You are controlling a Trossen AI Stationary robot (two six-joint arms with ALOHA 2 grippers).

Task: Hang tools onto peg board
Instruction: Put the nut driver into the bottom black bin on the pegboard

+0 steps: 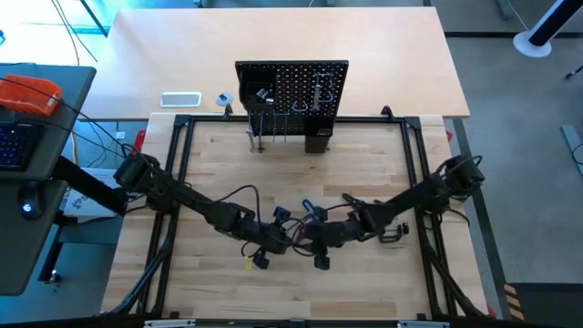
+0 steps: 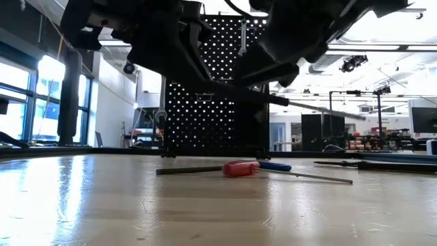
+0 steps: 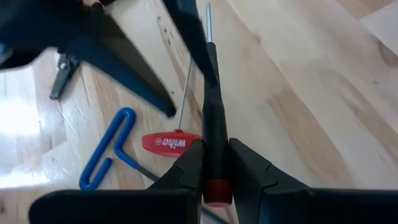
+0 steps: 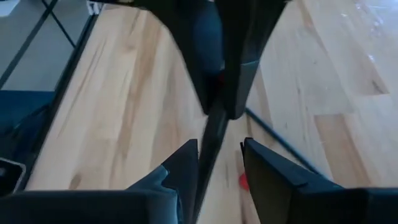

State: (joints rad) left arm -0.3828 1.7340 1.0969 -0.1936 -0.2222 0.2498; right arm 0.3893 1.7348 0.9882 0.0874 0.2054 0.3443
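A slim black tool [image 3: 211, 93] with a red end cap and a thin silver tip is lifted above the table's middle, with my left gripper [image 3: 216, 149] shut on it. My right gripper [image 4: 217, 155] is open. Its fingers stand on either side of the tool's slim forward part [image 4: 208, 146]. Both grippers [image 1: 287, 235] [image 1: 323, 235] meet near the table's centre. On the table below lie a red-handled screwdriver [image 3: 165, 142] and a blue T hex key [image 3: 109, 149]. The peg board [image 1: 291, 91] stands upright at the far edge. My left gripper pinches the black handle near its red-capped end [image 3: 216, 171] between its two fingers. The tool runs forward out of the fingers, roughly in line with them. It hangs clear of the table, about level [image 2: 273, 99]. My right gripper: the tool runs close along one finger [image 4: 186, 165], and I cannot tell whether they touch.
Dark pliers [image 1: 392, 234] lie on the table to the right of the grippers. A black frame [image 1: 178, 164] borders the work area. A white flat device [image 1: 180, 99] and a small roll [image 1: 223, 100] sit beyond it, left of the peg board.
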